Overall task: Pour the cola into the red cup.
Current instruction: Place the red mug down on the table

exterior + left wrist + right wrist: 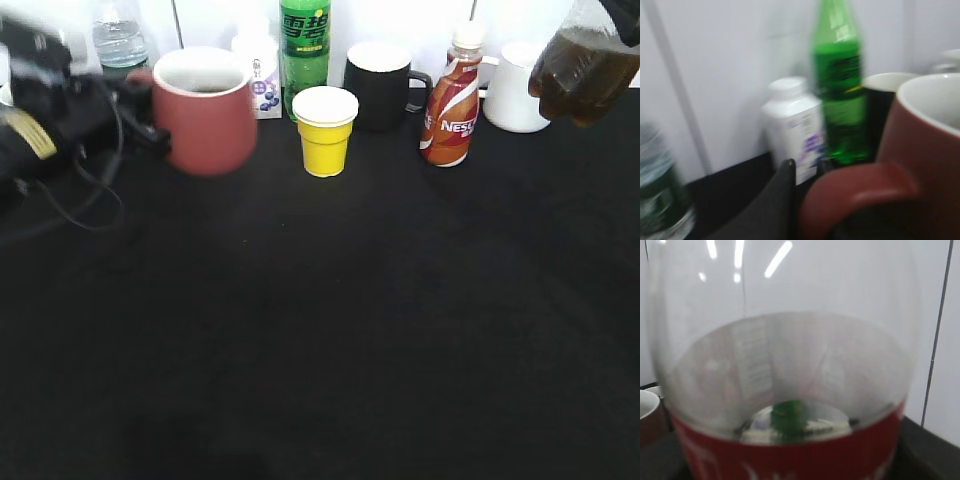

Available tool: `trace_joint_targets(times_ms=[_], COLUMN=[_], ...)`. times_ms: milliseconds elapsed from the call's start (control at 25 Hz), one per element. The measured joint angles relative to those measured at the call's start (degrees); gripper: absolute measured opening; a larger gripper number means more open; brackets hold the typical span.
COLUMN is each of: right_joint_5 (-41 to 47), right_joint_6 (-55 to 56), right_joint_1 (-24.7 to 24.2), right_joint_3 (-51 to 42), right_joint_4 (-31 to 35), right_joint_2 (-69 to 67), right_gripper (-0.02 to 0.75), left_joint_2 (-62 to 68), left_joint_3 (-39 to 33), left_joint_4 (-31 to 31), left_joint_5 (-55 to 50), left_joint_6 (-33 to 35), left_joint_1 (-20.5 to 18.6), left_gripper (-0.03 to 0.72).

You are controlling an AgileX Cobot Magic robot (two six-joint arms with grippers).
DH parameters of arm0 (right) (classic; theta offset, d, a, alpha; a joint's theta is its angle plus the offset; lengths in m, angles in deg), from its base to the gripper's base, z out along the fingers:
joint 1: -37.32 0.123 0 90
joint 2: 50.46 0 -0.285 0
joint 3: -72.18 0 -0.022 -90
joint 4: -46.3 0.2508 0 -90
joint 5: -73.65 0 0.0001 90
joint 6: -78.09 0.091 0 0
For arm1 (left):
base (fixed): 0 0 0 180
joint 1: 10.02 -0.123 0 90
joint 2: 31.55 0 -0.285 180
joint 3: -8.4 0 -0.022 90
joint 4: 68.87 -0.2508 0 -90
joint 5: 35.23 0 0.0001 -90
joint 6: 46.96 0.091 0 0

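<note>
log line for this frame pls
stage: post-pour | left gripper: holding red cup by handle, lifted | cola bottle: raised at right, part out of frame | right gripper: holding cola bottle | pouring: none seen

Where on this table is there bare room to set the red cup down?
The whole front of the black table is bare, from the yellow cup toward the camera. The back row is crowded: green bottle, black mug, Nescafe bottle and white mug stand close together.

Black table point(330, 330), back row: water bottle point(120, 40), white drink bottle point(262, 75), green Sprite bottle point(305, 50), yellow paper cup point(325, 130), black mug point(380, 85), Nescafe bottle point(452, 100), white mug point(518, 88).
</note>
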Motion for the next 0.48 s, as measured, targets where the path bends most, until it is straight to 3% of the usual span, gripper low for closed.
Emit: trace_joint_targets(times_ms=[120, 400, 480], right_joint_5=[0.0, -0.1, -0.1], right_joint_6=[0.0, 0.1, 0.1], right_joint_1=[0.0, 0.0, 0.0], right_joint_3=[0.0, 0.0, 0.0], right_joint_4=[0.0, 0.1, 0.1], right_joint_2=[0.0, 0.0, 0.0], right_gripper=[0.498, 0.496, 0.495], left_joint_2=[8.1, 19.3, 19.3], left_joint_3=[0.1, 7.0, 7.0], left_joint_4=[12.3, 15.7, 15.6], left_joint_5=[7.2, 9.7, 10.5], left_joint_6=[4.7, 5.1, 4.4], left_joint_1=[-0.1, -0.1, -0.1], left_gripper=[0.092, 0.092, 0.169])
